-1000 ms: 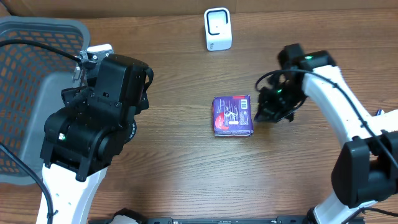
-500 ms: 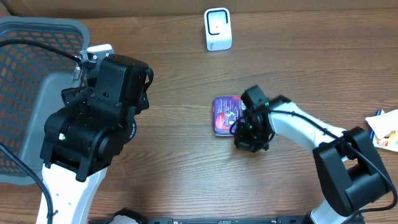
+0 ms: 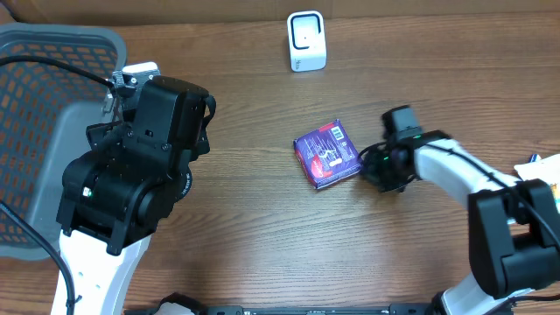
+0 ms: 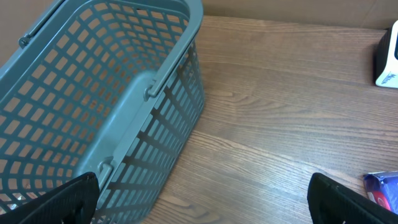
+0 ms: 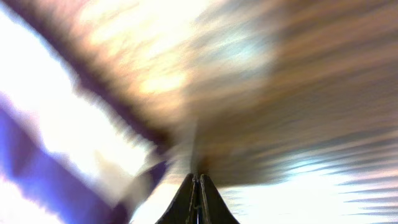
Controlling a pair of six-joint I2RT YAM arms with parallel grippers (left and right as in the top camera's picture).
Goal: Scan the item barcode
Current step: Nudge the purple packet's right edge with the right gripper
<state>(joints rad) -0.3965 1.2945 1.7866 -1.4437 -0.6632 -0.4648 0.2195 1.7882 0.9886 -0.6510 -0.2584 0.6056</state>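
- Purple packet (image 3: 328,155) lies flat on the wooden table (image 3: 262,245), near the middle and a little toward the right edge. It sits askew to the table's edges, and white print shows on its upper face.
- We see the right gripper (image 3: 381,171) low at the packet's right-hand corner, its fingers pressed together with nothing between them. Whether the tips touch the packet we cannot tell.
- Through the right wrist camera we get mostly motion blur. Only the two dark fingertips (image 5: 186,202) are sharp, meeting in a point, with purple and white smears to their left.
- We find the left gripper (image 4: 199,190) over the table's left side, its jaws spread wide and holding nothing, just beside the basket (image 3: 61,37).
- Grey-blue and meshed, the basket fills the far left corner of the table.
- White scanner (image 3: 306,41) stands upright at the far edge, about midway along it, well apart from the packet.
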